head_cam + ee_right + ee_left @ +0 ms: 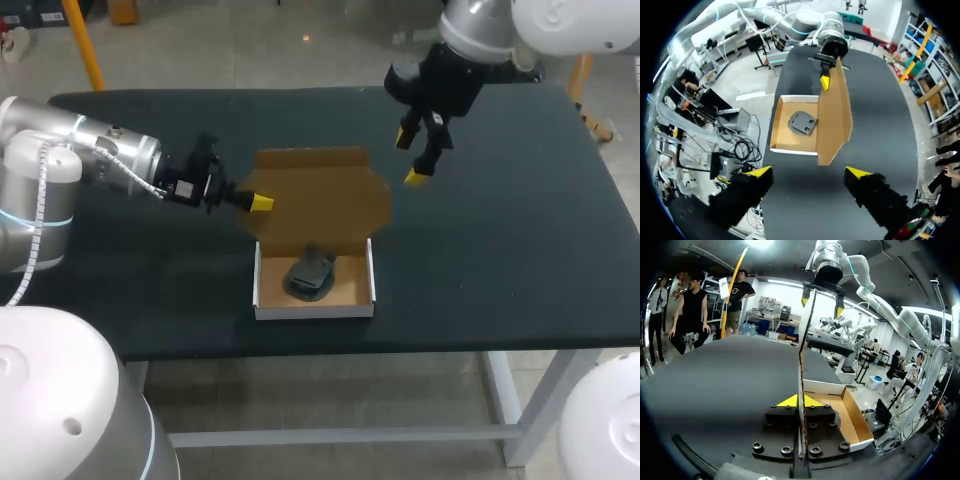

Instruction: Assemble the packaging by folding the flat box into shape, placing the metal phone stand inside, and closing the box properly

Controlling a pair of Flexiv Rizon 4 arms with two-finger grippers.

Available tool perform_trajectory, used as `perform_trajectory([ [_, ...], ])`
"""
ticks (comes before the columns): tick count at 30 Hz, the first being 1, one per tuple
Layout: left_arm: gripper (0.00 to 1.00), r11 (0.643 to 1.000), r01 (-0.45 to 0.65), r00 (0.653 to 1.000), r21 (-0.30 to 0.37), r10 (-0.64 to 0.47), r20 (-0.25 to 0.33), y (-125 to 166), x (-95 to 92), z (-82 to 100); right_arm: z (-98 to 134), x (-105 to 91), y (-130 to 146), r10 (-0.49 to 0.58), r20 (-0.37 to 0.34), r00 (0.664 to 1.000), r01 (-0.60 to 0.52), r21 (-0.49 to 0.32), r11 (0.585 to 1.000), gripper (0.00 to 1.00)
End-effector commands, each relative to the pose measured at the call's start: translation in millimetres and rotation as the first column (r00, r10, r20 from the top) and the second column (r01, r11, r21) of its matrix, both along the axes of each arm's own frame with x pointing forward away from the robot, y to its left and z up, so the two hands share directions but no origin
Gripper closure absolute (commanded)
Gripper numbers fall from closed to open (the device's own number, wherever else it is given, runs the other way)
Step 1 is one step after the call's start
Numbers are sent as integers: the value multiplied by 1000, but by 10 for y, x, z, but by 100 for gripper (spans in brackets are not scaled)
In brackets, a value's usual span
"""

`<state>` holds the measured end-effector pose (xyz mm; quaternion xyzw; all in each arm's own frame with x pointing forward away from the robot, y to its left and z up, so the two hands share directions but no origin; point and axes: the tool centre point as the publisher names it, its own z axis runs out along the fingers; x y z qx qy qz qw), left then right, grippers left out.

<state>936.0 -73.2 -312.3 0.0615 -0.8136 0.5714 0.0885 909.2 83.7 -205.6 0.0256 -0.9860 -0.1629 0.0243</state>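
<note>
The cardboard box (315, 297) stands at the table's front middle, its white-walled tray open. The dark metal phone stand (310, 273) lies inside the tray. The brown lid (325, 200) stands raised behind the tray. My left gripper (260, 203) is shut on the lid's left edge; in the left wrist view the lid (801, 365) runs edge-on between the yellow tips of that gripper (800, 401). My right gripper (410, 157) hangs open above the table, behind and right of the lid, holding nothing. From the right wrist, the lid (832, 117), the stand (802, 122) and the tray (782, 127) lie ahead of the open right gripper (808, 172).
The black table (520, 230) carries nothing else. Its front edge runs just in front of the box.
</note>
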Motion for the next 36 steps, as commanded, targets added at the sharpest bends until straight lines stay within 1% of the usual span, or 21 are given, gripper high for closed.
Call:
perform_trajectory([
  [1,100,1000,0,1000,0,0,1,15,-17,-13,86,-13,-1,6,3,1000,-6,-2,1000,0],
  [7,100,1000,0,1000,0,0,1,15,-17,-13,169,29,41,11,11,1000,-11,-17,1000,0],
  [12,100,1000,0,1000,0,0,1,15,-17,-13,218,67,148,26,18,999,-26,-48,999,0],
  [15,100,1000,0,1000,0,0,1,15,-17,-13,238,86,194,29,22,999,-28,-53,998,0],
  [16,100,1000,3,999,5,-3,32,14,-58,1,244,97,211,30,23,999,-29,-55,998,0],
  [17,100,1000,-11,999,4,11,41,17,-69,7,246,103,219,30,23,999,-29,-56,998,0],
  [18,100,1000,-20,997,8,19,70,25,-82,20,253,111,236,32,24,999,-30,-61,998,0],
  [20,100,999,-44,994,15,43,105,36,-111,30,261,115,259,34,25,999,-32,-67,997,0],
  [22,100,999,-39,989,12,37,142,41,-145,38,270,116,274,37,26,999,-35,-69,997,0],
  [23,100,998,-60,986,27,55,159,44,-155,41,275,117,283,39,27,999,-37,-72,997,0],
  [24,100,998,-51,983,28,45,178,42,-173,43,278,118,291,39,27,999,-37,-74,997,0],
  [26,100,997,-71,974,30,63,218,49,-203,57,287,122,308,42,29,999,-40,-76,996,0],
  [28,100,997,-72,968,25,63,242,53,-225,66,292,122,323,45,31,999,-42,-78,996,0],
  [36,100,995,-66,943,72,39,330,5,-298,97,314,123,363,53,35,998,-51,-80,996,0],
])
